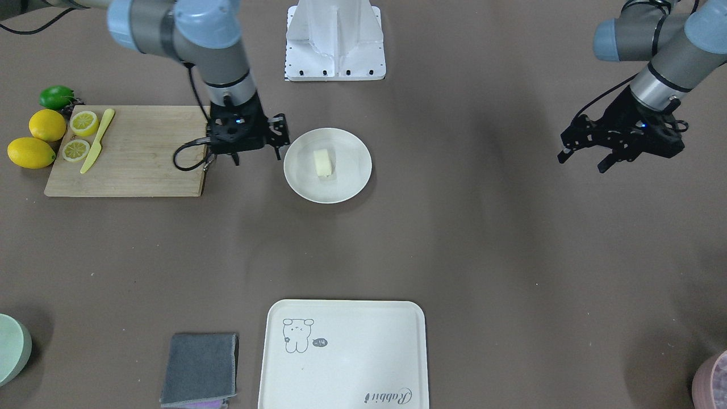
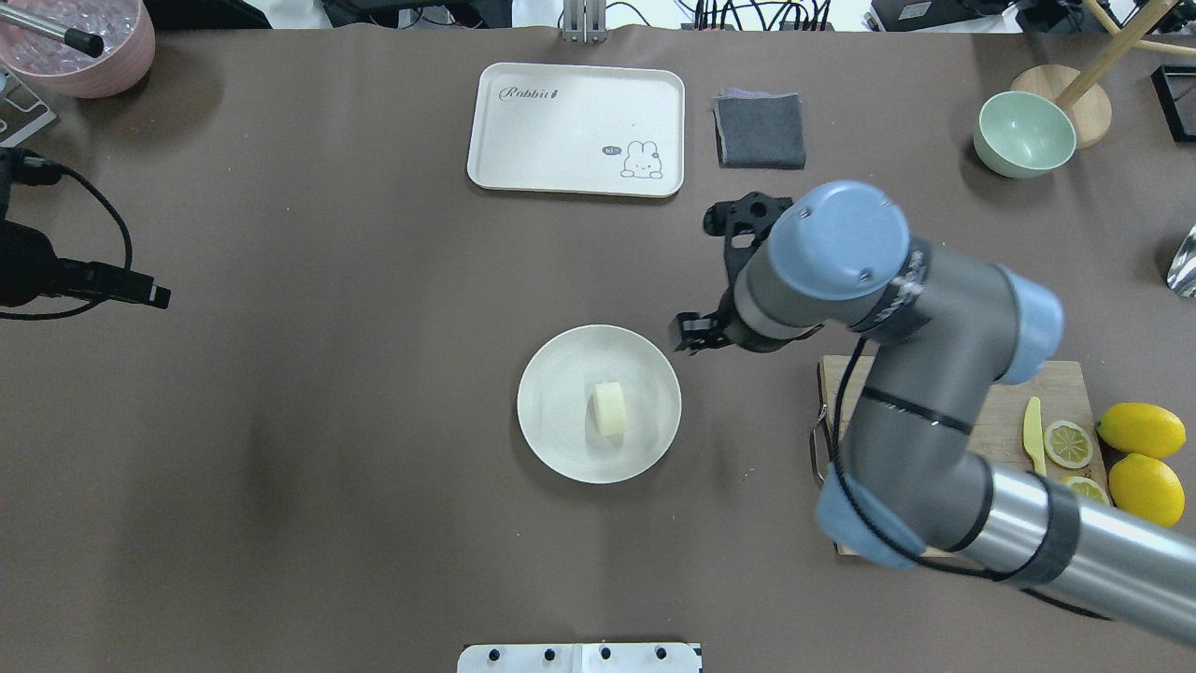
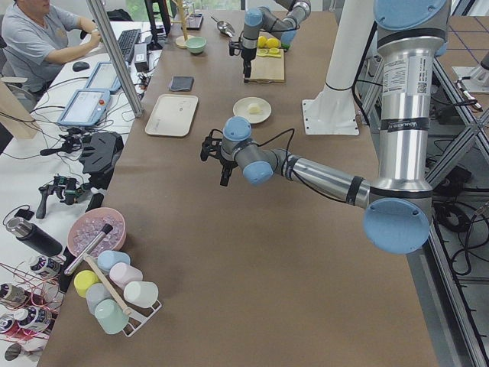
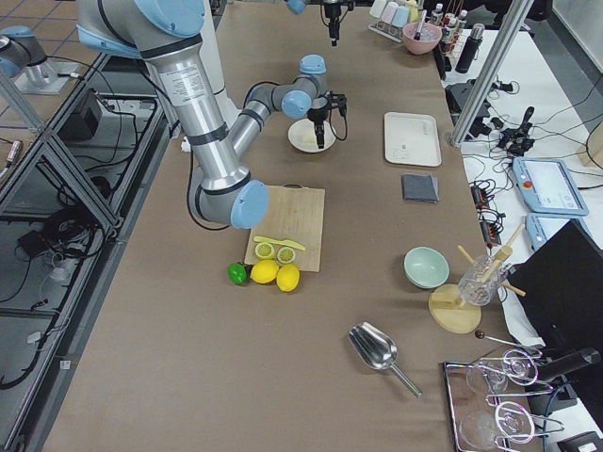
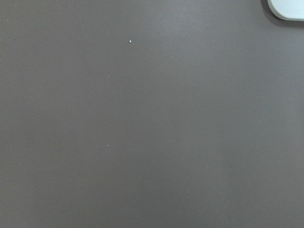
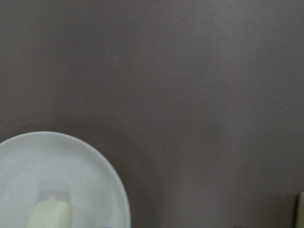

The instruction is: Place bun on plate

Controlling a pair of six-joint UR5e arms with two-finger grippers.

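The bun (image 1: 322,163), a small pale cream block, lies on the round off-white plate (image 1: 352,182) near the middle of the table. The overhead view shows the bun (image 2: 609,408) slightly right of centre on the plate (image 2: 561,439). My right gripper (image 1: 257,159) hovers beside the plate's rim, open, with nothing between its fingers. In the right wrist view the plate (image 6: 111,180) and the bun (image 6: 50,214) sit at the lower left. Far off to the side, my left gripper (image 1: 584,162) hangs open and empty over bare table.
A wooden cutting board (image 1: 142,153) with lemon slices (image 1: 84,122) and a yellow knife (image 1: 97,142) lies beside my right gripper, with whole lemons (image 1: 40,139) and a lime beside it. A cream tray (image 1: 346,352), a grey cloth (image 1: 200,368) and a green bowl (image 2: 1023,136) stand on the operators' side.
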